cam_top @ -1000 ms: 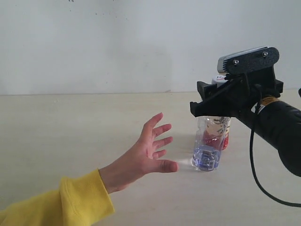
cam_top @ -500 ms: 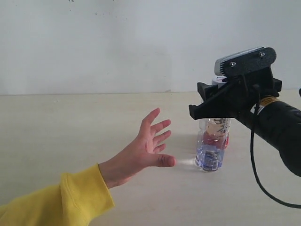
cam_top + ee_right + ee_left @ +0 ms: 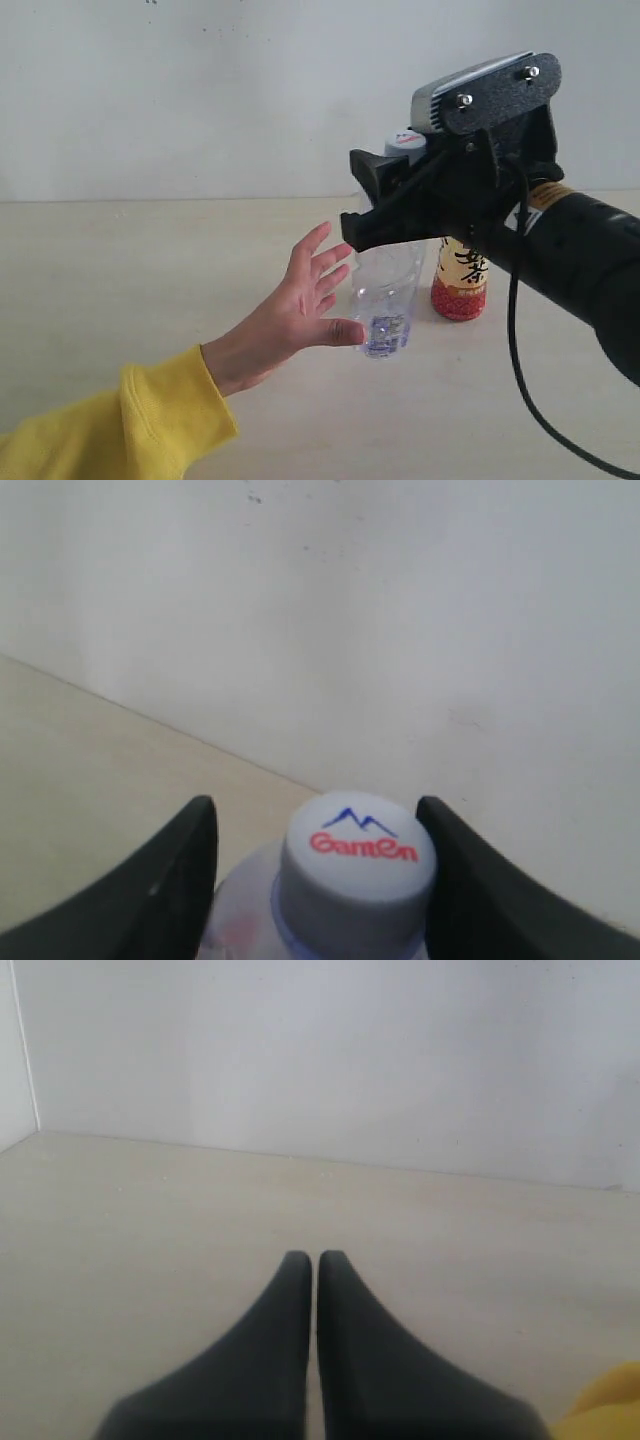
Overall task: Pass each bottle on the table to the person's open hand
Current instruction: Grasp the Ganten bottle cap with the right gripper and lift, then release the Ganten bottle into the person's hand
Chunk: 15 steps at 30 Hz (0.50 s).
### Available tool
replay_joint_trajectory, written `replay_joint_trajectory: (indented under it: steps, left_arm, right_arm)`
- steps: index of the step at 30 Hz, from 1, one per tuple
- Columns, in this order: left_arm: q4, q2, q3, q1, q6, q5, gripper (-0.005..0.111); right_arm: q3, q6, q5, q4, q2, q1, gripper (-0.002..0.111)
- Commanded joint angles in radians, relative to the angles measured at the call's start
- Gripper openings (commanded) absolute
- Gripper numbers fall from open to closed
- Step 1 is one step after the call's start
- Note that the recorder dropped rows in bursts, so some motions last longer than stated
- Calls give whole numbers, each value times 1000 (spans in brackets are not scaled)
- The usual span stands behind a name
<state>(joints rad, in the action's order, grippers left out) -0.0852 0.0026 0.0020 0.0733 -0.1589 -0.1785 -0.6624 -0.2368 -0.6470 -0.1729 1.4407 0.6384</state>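
Observation:
My right gripper (image 3: pixel 385 205) is shut on the tall clear bluish bottle (image 3: pixel 385 295) just below its white cap (image 3: pixel 358 865). The black fingers (image 3: pixel 185 865) flank the neck. The bottle hangs slightly tilted, its base low over the table (image 3: pixel 120 270). The person's open hand (image 3: pixel 300 310) is spread beside it, thumb tip at the bottle's lower part. The yellow-labelled bottle (image 3: pixel 460 285) with a red base stands upright behind, partly hidden by my arm. The short clear bottle is out of view. My left gripper (image 3: pixel 315 1257) is shut and empty over bare table, and does not show in the exterior view.
The person's yellow sleeve (image 3: pixel 150 420) reaches in from the lower left. A white wall (image 3: pixel 200 90) closes off the table's far edge. A black cable (image 3: pixel 515 350) hangs under my right arm.
My right gripper has carried the bluish bottle left and slightly up, away from the yellow-labelled bottle and up to the hand. The hand has shifted a little.

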Motion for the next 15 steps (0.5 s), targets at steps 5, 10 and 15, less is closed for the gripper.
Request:
replay_joint_trajectory:
  steps: [5, 10, 15]
  left_arm:
    - [0, -3, -2, -1, -2, -1, 4]
    - [0, -3, -2, -1, -2, -1, 4]
    - [0, -3, -2, -1, -2, -1, 4]
  right_arm:
    - [-109, 18, 45, 14, -12, 123, 0]
    - [-149, 50, 108, 32, -10, 138, 0]
    - [-158, 76, 113, 69, 13, 138, 8]
